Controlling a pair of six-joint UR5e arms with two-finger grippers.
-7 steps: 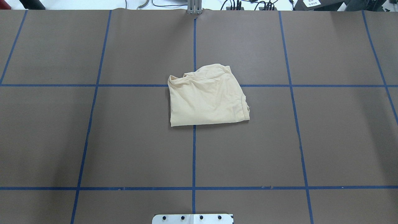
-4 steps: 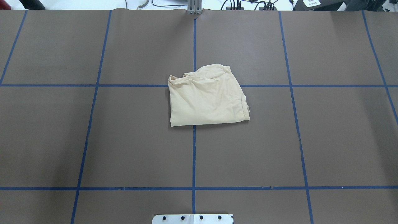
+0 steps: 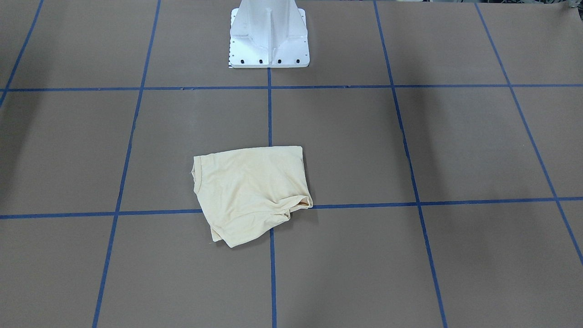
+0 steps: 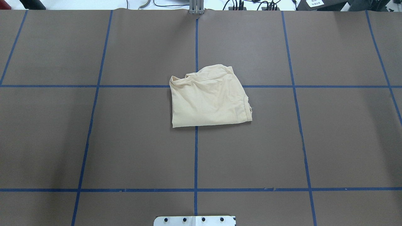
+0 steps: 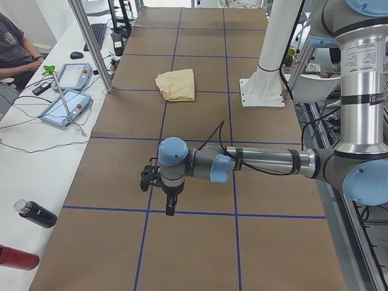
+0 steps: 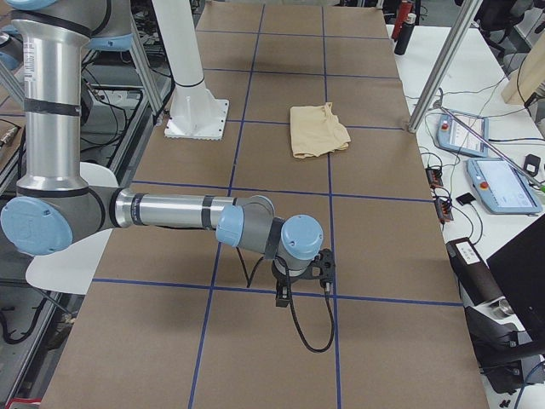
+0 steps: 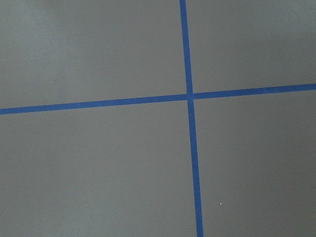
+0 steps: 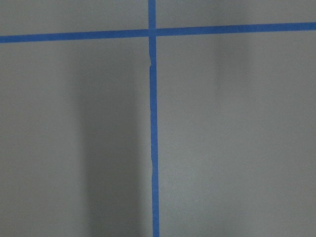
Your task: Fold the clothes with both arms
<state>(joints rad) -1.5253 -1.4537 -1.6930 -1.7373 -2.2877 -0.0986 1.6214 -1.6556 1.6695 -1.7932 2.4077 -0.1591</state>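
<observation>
1. No text, brand, number or sign can be read in any view.
2. A white label [image 4: 315, 2] on a dark box past the table's far edge carries dark print that is too small to make out.
3. The pendant screens [image 5: 64, 107] on the side bench, well apart from the left gripper [image 5: 170, 205], are too blurred to read.

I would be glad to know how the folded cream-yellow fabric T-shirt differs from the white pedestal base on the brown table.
The folded cream-yellow fabric T-shirt lies flat, soft and wrinkled; the white pedestal base is rigid and rises upright. The T-shirt lies mid-table, covering a crossing of the blue tape lines; the pedestal base stands at the robot's edge, dark bolt heads along its plate. Both rest on the brown table's centre tape line.
</observation>
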